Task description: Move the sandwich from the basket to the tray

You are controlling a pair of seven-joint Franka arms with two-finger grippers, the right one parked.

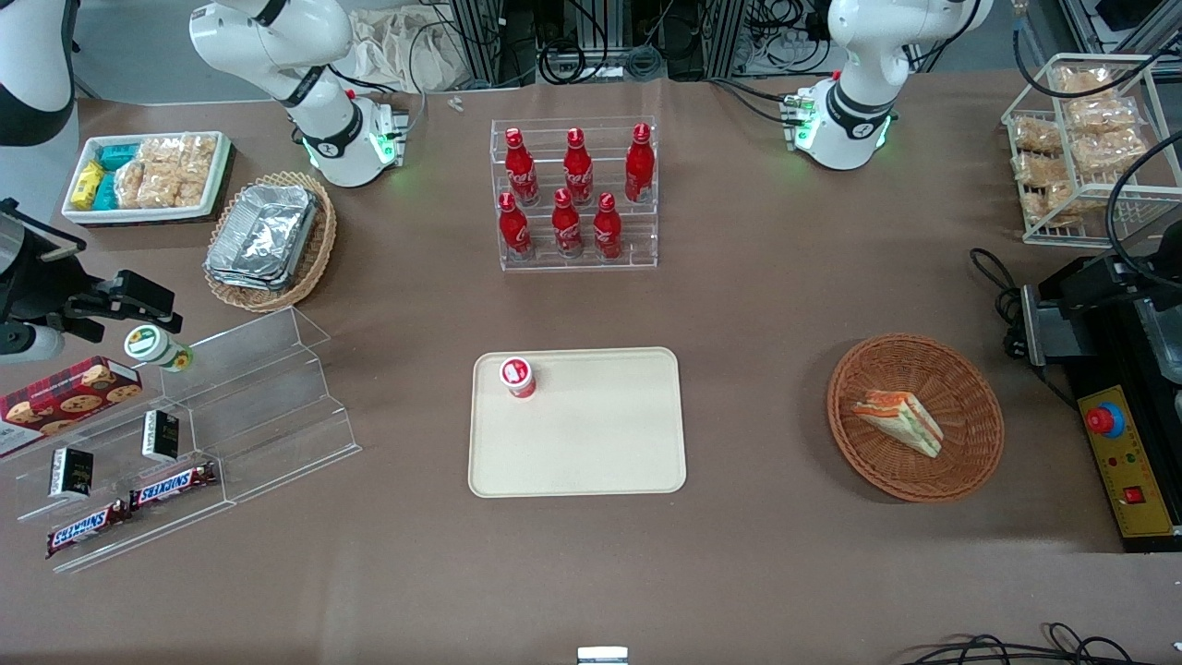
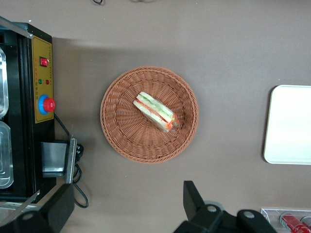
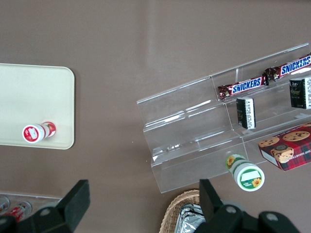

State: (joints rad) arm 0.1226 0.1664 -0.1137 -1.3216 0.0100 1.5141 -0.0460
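- Tool [image 2: 126, 206] of the left arm: open, 2 fingers wide apart, nothing held, hanging high above the surface [image 1: 739, 305] with the basket [image 1: 970, 462] just ahead of the fingers.
- Sandwich [image 1: 898, 421]: lying on its side near the middle of the basket, not yet touched.
- Tray [image 1: 591, 462]: in the middle of the surface, well apart from the basket, toward the parked arm's end from it.
- Small red and white bottle [image 1: 518, 377]: standing on the tray, in the corner that is farther from the front camera and toward the parked arm's end. Most of the tray bare.
- Risk 1, probably: crushing the soft bread, or pushing the filling layers out, if closing too hard on the wedge.
- Risk 2: slipping of the sandwich from the fingers if gripping across the sloped faces and not across the flat sides.
- Risk 3: catching a fingertip in the wicker when going too deep, and so dragging or lifting the basket together with the sandwich.
- Risk 4: bumping the black control box [image 1: 1131, 462] and its cables, just beside the basket toward the working arm's end, if descending off centre.
- Risk 5: knocking the bottle over when placing too close to its corner; safer to aim at the bare part nearer the front camera.
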